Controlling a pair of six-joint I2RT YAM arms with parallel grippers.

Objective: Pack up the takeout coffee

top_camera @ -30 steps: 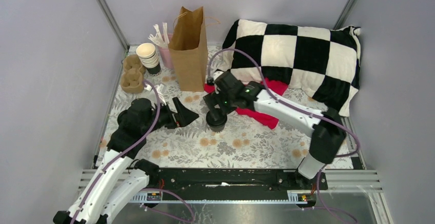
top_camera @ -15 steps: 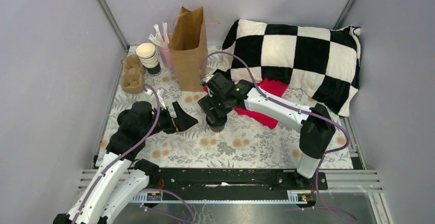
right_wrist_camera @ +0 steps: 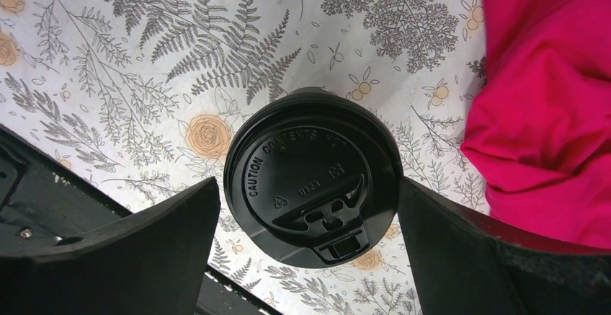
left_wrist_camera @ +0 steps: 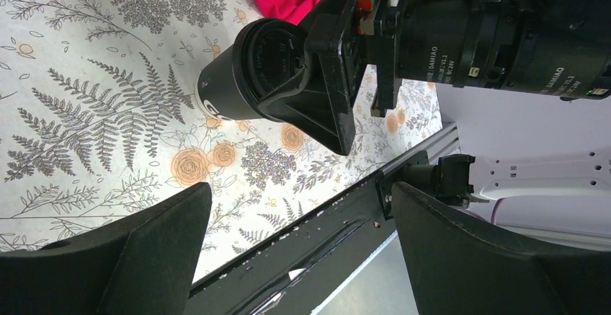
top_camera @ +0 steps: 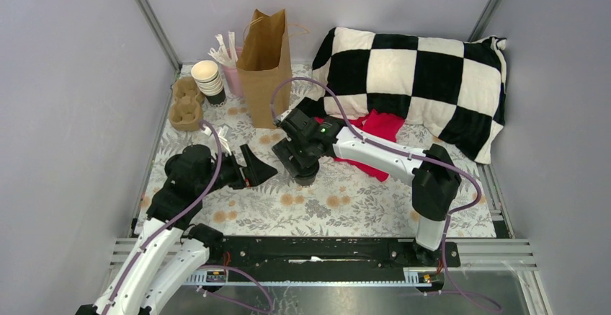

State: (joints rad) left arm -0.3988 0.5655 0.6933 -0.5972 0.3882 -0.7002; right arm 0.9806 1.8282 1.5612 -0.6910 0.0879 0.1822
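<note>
Far left: cardboard carrier (top_camera: pixel 186 107), stack of lidless cups (top_camera: pixel 208 79), then the bag (top_camera: pixel 265 70) standing upright with its mouth open at the top. Left gripper (top_camera: pixel 258 167) hovers well above the table, jaws wide apart, holding nothing, pointed at the coffee from its left. Coffee (right_wrist_camera: pixel 310 178) stands upright on the floral table (top_camera: pixel 339 200), in front of the bag and slightly to its right, with the red cloth (top_camera: pixel 382 124) just beside it on the right. Right gripper (top_camera: pixel 299 163) is directly over it, jaws spread and straddling the lid, one finger on each side. From the wrist view the right-hand finger looks at or almost at the lid rim and the other shows a thin gap, so no clamp yet. Handling guess: light paper cup, thin wall that dents under squeeze, smooth plastic lid that is press-fit and could pop if pinched hard. Can't tell if it's full, so treat it as liquid and keep it vertical. Best hold is on the body just under the lid rim, where the rim stiffens the wall, with moderate force. Checkered pillow (top_camera: pixel 418 77) far right, not involved.
</note>
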